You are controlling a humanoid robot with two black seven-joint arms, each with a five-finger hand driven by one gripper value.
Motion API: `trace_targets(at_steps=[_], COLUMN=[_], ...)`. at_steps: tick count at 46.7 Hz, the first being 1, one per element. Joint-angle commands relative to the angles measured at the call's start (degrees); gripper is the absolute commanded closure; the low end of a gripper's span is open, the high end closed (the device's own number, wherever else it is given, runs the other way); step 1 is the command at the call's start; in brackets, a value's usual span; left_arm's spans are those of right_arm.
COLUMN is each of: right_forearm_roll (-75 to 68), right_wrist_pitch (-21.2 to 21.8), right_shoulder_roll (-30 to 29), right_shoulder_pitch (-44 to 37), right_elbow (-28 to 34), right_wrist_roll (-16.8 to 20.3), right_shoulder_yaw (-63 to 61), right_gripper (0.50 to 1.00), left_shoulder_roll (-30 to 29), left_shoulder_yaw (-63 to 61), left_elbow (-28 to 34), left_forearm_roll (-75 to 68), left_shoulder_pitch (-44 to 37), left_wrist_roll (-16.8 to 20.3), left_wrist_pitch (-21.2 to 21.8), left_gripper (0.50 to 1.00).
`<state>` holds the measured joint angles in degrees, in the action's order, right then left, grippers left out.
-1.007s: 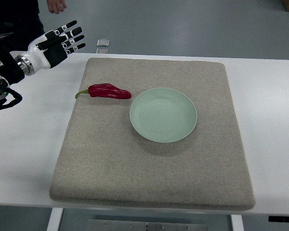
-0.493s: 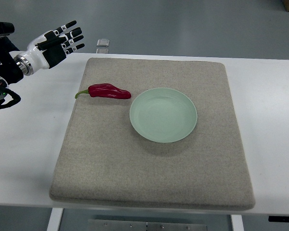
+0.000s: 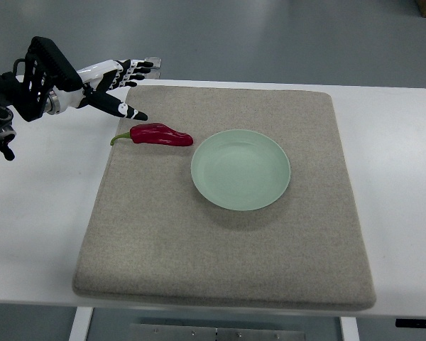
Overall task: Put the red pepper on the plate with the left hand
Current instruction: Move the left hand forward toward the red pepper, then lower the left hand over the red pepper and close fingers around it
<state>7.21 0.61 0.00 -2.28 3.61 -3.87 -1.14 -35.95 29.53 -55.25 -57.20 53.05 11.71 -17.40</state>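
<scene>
A dark red pepper (image 3: pixel 161 135) with a green stem lies on the grey mat (image 3: pixel 227 234), its stem pointing left. Just right of it sits a pale green plate (image 3: pixel 241 169), bare inside. My left hand (image 3: pixel 124 84) comes in from the left edge and hovers above and to the left of the pepper, fingers spread and holding nothing. Its thumb tip is close over the pepper's stem end, apart from it. No right hand shows.
The mat covers most of a white table (image 3: pixel 39 206). A small clear object (image 3: pixel 152 64) lies at the table's far edge, behind the left hand. Grey floor lies beyond the table.
My left hand has swung right and down toward the pepper and turned over, from the table's far left corner to just above the mat's edge. Pepper and plate have not moved.
</scene>
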Motion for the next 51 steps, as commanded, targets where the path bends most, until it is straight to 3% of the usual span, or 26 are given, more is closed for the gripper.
trace_targets(at_steps=[1, 14, 25, 34, 40, 48, 51], right_forearm_roll=[0.0, 0.0, 0.0, 0.0, 0.0, 0.0, 0.0], right_wrist_pitch=[0.0, 0.0, 0.0, 0.0, 0.0, 0.0, 0.0], right_shoulder_roll=[0.0, 0.0, 0.0, 0.0, 0.0, 0.0, 0.0], right_shoulder_pitch=[0.0, 0.0, 0.0, 0.0, 0.0, 0.0, 0.0], right_elbow=[0.0, 0.0, 0.0, 0.0, 0.0, 0.0, -0.1], right_wrist_roll=[-0.1, 0.0, 0.0, 0.0, 0.0, 0.0, 0.0], right_shoulder_yaw=[0.0, 0.0, 0.0, 0.0, 0.0, 0.0, 0.0], right_gripper=[0.572, 0.572, 0.572, 0.572, 0.572, 0.572, 0.572], left_shoulder_roll=[0.1, 1.8, 6.6, 7.4, 7.5, 7.7, 7.7], left_shoulder_yaw=[-0.6, -10.9, -11.7, -11.6, -11.6, -11.7, -11.7], left_elbow=[0.0, 1.5, 6.2, 6.5, 6.5, 6.5, 6.4], left_forearm_roll=[-6.0, -14.7, -16.5, -22.6, -24.1, -24.5, -25.2], left_shoulder_pitch=[0.2, 4.2, 5.2, 5.3, 5.3, 5.4, 5.4], left_wrist_roll=[0.1, -0.2, -0.4, -0.3, -0.3, -0.3, -0.3], left_wrist_pitch=[0.0, 1.1, 2.4, 2.6, 6.0, 7.5, 7.5], left_gripper=[0.506, 0.506, 0.512, 0.531, 0.581, 0.750, 0.776])
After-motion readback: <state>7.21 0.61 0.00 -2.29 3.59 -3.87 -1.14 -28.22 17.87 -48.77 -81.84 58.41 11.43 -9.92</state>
